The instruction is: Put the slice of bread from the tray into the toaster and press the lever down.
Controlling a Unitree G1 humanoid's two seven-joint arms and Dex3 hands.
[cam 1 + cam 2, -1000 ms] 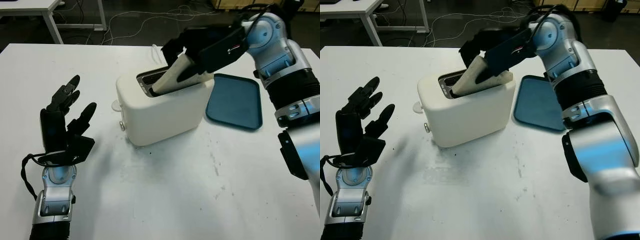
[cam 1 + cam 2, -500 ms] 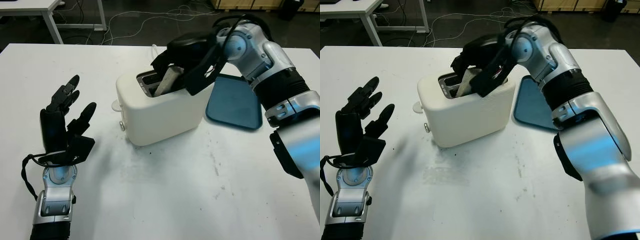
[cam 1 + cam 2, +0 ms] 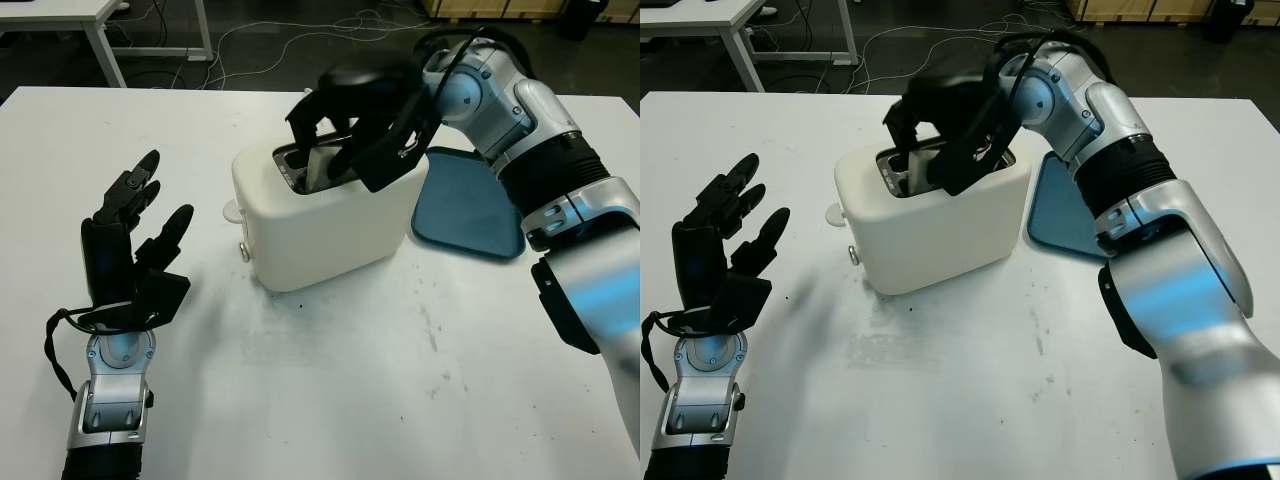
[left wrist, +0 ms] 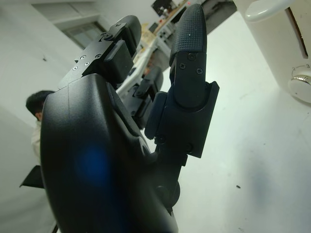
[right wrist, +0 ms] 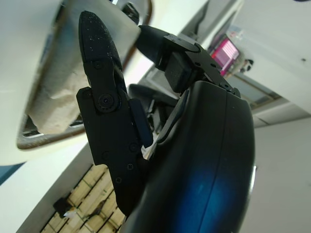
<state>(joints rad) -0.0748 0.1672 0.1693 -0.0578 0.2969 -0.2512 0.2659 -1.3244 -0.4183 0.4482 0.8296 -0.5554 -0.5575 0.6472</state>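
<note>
Sitting in the toaster [image 3: 330, 215], bread [image 3: 322, 168] beneath right hand [image 3: 352, 115].

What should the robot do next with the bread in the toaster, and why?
Probably nudge the bread a little deeper. It already sits in the slot of the toaster, but its top edge pokes up at a tilt, with the right hand just above it. Whether that hand grips it is unclear. The lever comes after. The left hand is open, off to the side above the table.
</note>
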